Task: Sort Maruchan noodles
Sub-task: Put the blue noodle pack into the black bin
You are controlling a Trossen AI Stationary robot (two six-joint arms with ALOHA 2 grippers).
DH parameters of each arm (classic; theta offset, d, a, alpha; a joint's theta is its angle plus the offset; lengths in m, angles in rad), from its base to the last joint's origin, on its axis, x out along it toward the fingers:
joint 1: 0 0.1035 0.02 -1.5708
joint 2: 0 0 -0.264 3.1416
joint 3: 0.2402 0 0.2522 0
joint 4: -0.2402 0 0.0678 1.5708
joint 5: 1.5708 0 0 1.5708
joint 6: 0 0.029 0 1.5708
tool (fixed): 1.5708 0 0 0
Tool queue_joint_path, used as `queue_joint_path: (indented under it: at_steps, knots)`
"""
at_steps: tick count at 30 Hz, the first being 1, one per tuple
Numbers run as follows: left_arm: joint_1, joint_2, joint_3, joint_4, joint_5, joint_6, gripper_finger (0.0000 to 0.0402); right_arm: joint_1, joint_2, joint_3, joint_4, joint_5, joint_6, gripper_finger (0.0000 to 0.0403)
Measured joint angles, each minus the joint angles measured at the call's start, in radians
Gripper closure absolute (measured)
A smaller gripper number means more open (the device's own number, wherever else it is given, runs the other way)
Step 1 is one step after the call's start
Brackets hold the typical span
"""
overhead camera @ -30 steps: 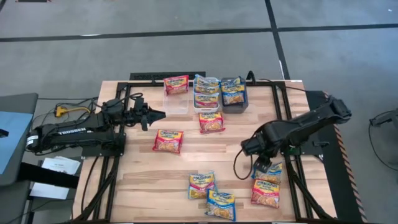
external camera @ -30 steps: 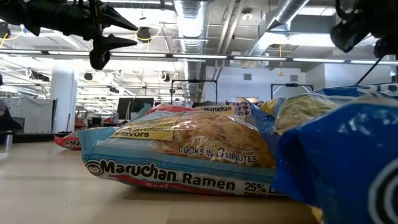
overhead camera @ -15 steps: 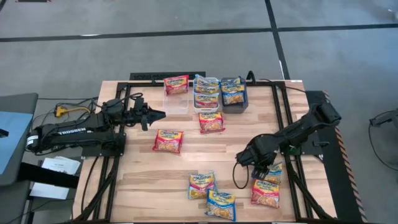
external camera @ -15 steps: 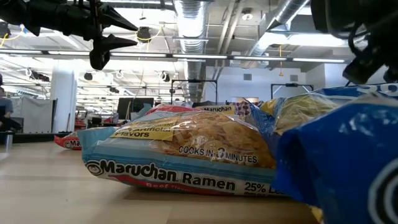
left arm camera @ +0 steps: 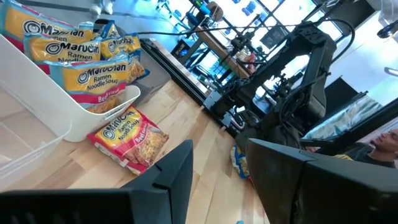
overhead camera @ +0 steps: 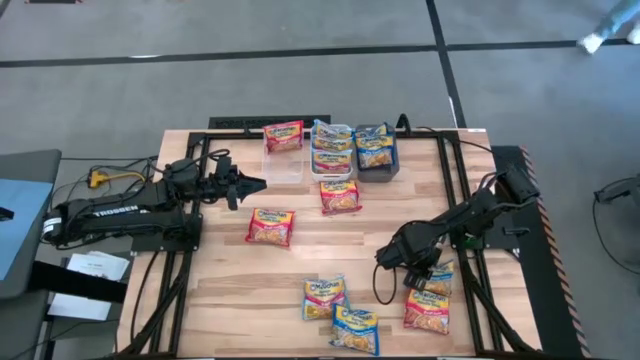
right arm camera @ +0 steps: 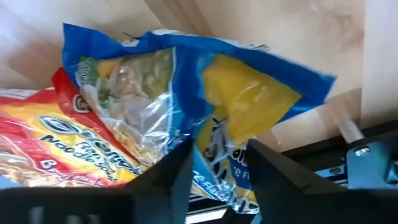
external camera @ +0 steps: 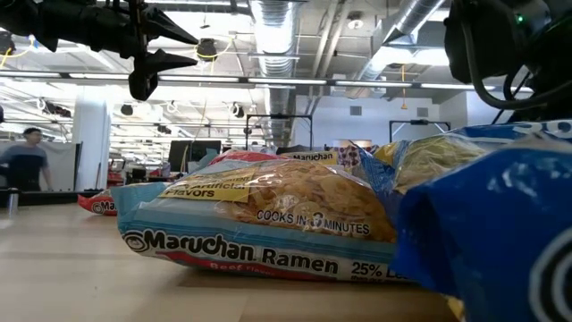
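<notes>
Right gripper [right arm camera: 217,163] has dropped onto the blue packet [right arm camera: 205,118] beside the red packet [right arm camera: 56,149], fingers pinching its edge; pickup beginning.

Ramen packet [external camera: 259,219] lies flat on wooden table [external camera: 63,268], close up. Blue packet [external camera: 492,233] just beside it. Dark gripper [external camera: 165,49] hangs overhead. Person [external camera: 25,161] stands far behind.
</notes>
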Motion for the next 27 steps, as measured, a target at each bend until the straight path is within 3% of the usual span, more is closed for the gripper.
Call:
queue_joint_path:
  at_steps: [8,16,27]
  knots:
    - [0.0,0.0,0.0,0.0,0.0,0.0,0.0266,0.0,0.0,0.0,-0.004,0.0,0.033,0.0389]
    - [0.0,0.0,0.0,0.0,0.0,0.0,0.0266,-0.008,0.0,0.057,-0.126,0.014,0.043,0.0397]
    - [0.0,0.0,0.0,0.0,-0.024,0.001,0.0266,-0.063,0.0,0.247,-0.392,0.225,0.035,0.04]
